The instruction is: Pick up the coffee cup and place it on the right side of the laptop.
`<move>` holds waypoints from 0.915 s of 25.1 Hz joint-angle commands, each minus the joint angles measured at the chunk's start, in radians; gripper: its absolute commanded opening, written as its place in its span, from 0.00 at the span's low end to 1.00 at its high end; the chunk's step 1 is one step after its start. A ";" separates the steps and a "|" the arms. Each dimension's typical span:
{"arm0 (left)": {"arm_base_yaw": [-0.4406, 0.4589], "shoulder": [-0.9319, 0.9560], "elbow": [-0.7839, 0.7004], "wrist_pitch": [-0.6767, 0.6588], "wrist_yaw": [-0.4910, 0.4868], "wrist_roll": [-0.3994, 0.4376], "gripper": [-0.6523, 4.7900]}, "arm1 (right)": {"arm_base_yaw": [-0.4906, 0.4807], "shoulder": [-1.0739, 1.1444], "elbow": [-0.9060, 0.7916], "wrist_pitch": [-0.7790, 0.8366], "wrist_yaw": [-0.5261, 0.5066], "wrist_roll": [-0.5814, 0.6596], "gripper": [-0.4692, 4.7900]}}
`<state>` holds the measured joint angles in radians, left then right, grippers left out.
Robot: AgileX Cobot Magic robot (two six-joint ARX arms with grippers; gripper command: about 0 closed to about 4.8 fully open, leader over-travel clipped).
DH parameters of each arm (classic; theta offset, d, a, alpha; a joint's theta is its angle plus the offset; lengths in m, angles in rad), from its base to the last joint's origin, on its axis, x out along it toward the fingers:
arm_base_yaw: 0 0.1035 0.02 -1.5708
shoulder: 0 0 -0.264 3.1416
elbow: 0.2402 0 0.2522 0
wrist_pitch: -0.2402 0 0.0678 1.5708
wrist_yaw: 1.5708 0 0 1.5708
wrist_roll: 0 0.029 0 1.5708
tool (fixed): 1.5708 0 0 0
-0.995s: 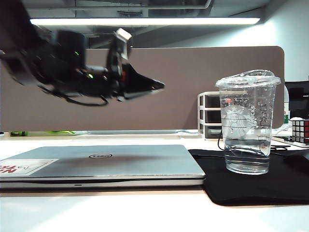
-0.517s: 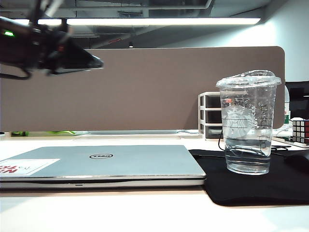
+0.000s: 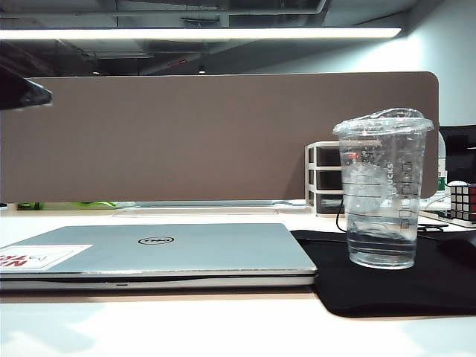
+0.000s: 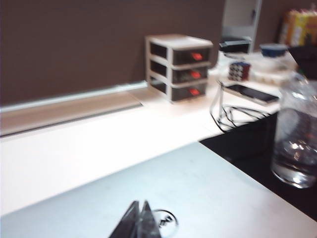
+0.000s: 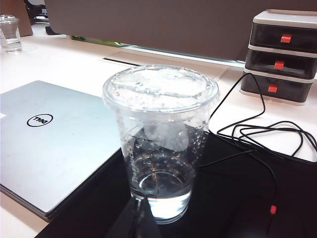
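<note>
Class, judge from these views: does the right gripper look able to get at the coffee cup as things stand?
Probably yes. The right gripper, shut, sits just before the coffee cup on the black mat, nothing between them; it must open first.

light: bright ceiling strip [image 3: 216,33] | glare: white desk [image 3: 223,327] | blur: left wrist view soft

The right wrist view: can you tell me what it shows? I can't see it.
A clear coffee cup with a lid stands upright on a black mat, a little water in its bottom. The closed silver laptop lies beside it, and the right end effector sits shut in front of the cup.
</note>
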<state>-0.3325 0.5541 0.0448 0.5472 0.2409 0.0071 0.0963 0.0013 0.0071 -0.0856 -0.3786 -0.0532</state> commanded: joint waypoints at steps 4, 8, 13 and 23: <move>-0.001 -0.172 -0.007 -0.197 -0.047 0.031 0.11 | 0.001 -0.002 -0.005 0.016 -0.008 -0.003 0.09; -0.001 -0.335 -0.037 -0.274 -0.068 0.023 0.11 | 0.001 -0.002 -0.005 0.015 -0.008 -0.003 0.09; -0.002 -0.551 -0.036 -0.478 -0.129 0.030 0.11 | 0.001 -0.002 -0.005 0.016 -0.008 -0.003 0.09; 0.003 -0.552 -0.038 -0.484 -0.159 0.117 0.11 | 0.000 -0.002 -0.005 0.014 -0.011 -0.016 0.09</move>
<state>-0.3355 0.0017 0.0055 0.0483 0.1055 0.1123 0.0967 0.0013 0.0071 -0.0811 -0.3935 -0.0540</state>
